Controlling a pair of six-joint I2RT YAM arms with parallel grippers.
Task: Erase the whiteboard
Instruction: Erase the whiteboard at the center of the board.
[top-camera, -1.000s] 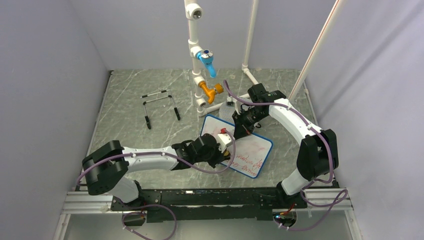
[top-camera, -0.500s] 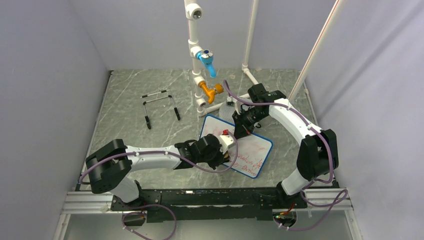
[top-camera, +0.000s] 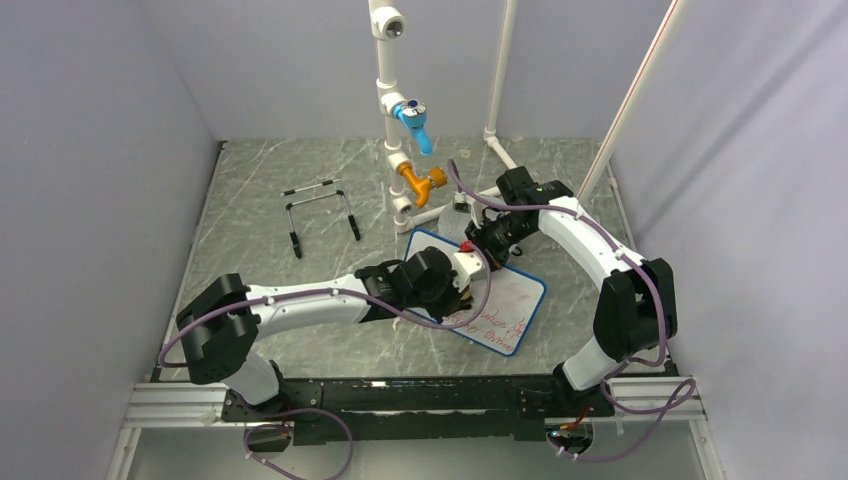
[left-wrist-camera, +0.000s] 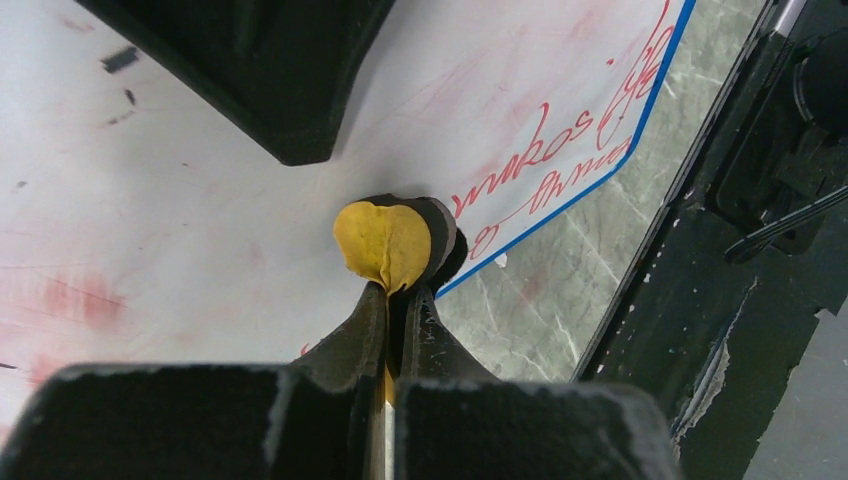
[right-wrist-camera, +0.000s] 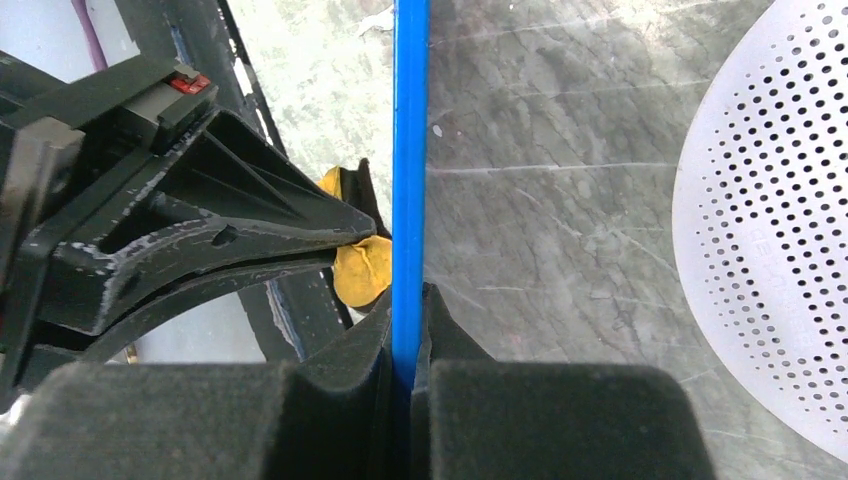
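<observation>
Whiteboard (top-camera: 512, 300) centre-right held up over table (top-camera: 250, 250), near edge free. Left gripper (left-wrist-camera: 400, 290) pinches yellow wiper (left-wrist-camera: 382, 243) against it. Right gripper (right-wrist-camera: 410, 300) clamps far blue frame (right-wrist-camera: 410, 150). Perforated disc (right-wrist-camera: 770, 220) and pipe rig (top-camera: 400, 180) crowd behind. Wire stand (top-camera: 322, 212) far-left, well apart.

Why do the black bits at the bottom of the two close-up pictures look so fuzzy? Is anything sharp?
Left wrist view: left pincer too close, soft; red writing on the whiteboard sharp. Right wrist view: right pincer soft too; perforated disc crisp. Top view: even light, no glare.
</observation>
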